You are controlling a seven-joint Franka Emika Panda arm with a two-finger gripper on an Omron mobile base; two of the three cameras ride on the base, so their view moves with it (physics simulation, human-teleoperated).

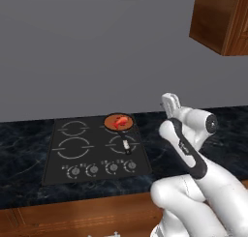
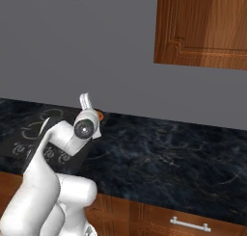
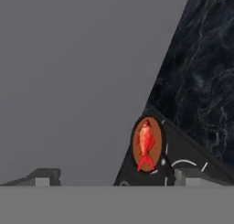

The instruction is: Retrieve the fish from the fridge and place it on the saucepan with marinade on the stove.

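The small red-orange fish [image 1: 121, 121] lies in the orange-brown marinade [image 1: 112, 119] of the black saucepan [image 1: 125, 141], which sits on the back right burner of the black stove [image 1: 72, 149]. My gripper [image 1: 168, 99] hangs open and empty in the air, to the right of the pan and well apart from it. In the hand view the fish [image 3: 145, 145] rests lengthwise in the pan, far beyond my fingertips [image 3: 43, 177]. From the right base view, the hand [image 2: 86, 101] hides most of the pan, leaving an orange edge [image 2: 100, 116]. The fridge is out of view.
Dark marble counter [image 1: 19, 149] flanks the stove on both sides. A row of round knobs [image 1: 101, 168] lines its front. A wooden wall cabinet [image 2: 202, 28] hangs at the upper right. The grey wall [image 1: 97, 52] rises behind.
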